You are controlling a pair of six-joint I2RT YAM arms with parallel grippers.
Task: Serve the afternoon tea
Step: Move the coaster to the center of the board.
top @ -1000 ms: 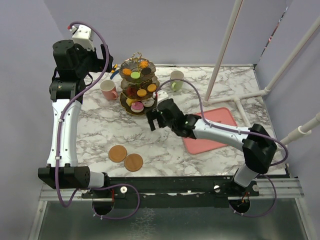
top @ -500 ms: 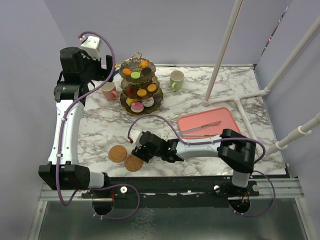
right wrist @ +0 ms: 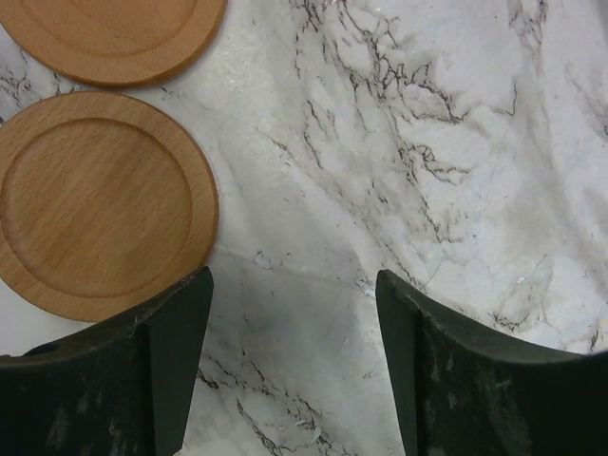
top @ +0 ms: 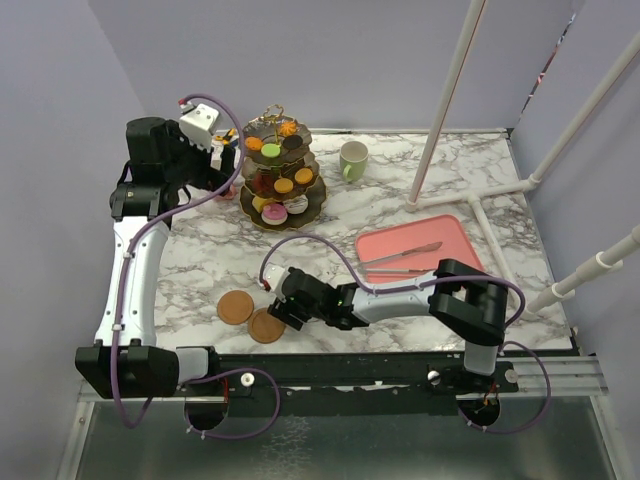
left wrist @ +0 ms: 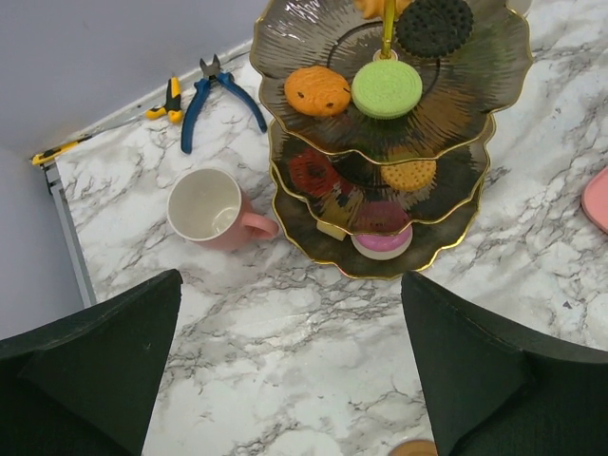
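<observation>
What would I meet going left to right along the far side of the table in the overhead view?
Dark three-tier scalloped stand loaded with toy pastries → pale-green ceramic mug → white plastic pipe frame.

There are two coasters [top: 236, 306] [top: 262, 326], two mugs [left wrist: 214, 209] [top: 352, 159], one three-tier stand [left wrist: 475, 85], one pink tray [top: 450, 232] and one blue-handled pliers [left wrist: 195, 114].

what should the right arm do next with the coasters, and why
Probably slide the right end effector sideways toward the nearer coaster until its rim sits between the open fingers. Right now only bare marble table lies between them, and the coaster rests flat just beside one finger.
</observation>
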